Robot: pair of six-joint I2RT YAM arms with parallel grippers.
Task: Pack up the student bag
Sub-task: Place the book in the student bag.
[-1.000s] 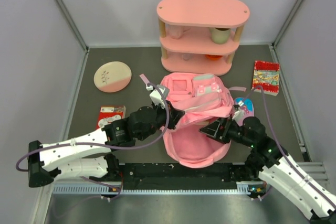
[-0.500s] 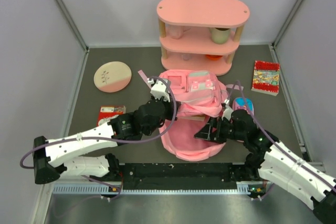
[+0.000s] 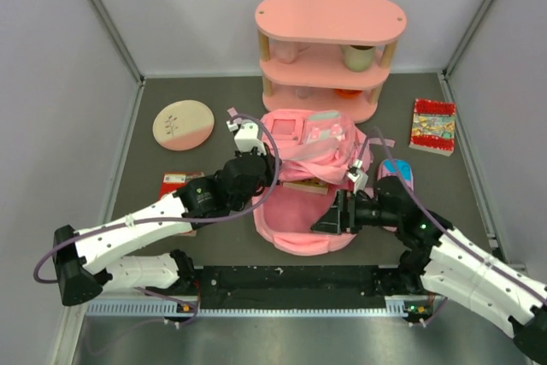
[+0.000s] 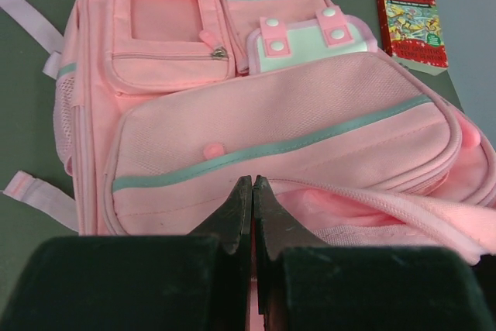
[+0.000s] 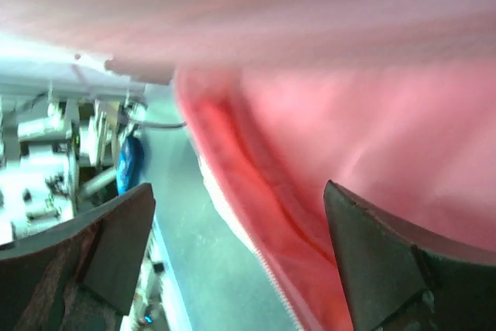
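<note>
Dragged leftward, the student bag (image 4: 271, 137) has its rim clenched in the left claw (image 4: 252, 187), the right claw (image 5: 239, 191) spread wide at its opening.

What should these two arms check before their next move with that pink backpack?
1. Mouth of the large pink fabric backpack gapes toward the arms: ok.
2. Left jaws shut at the rim of its opening, apparently pinching the fabric: ok.
3. Right jaws open and empty at the mouth: ok.
4. What already lies inside: a flat, book-like item, partly hidden under the raised front panel.
5. Everything packed: not ok. The red patterned book and the round pink-and-cream disc lie outside on the dark table.
</note>
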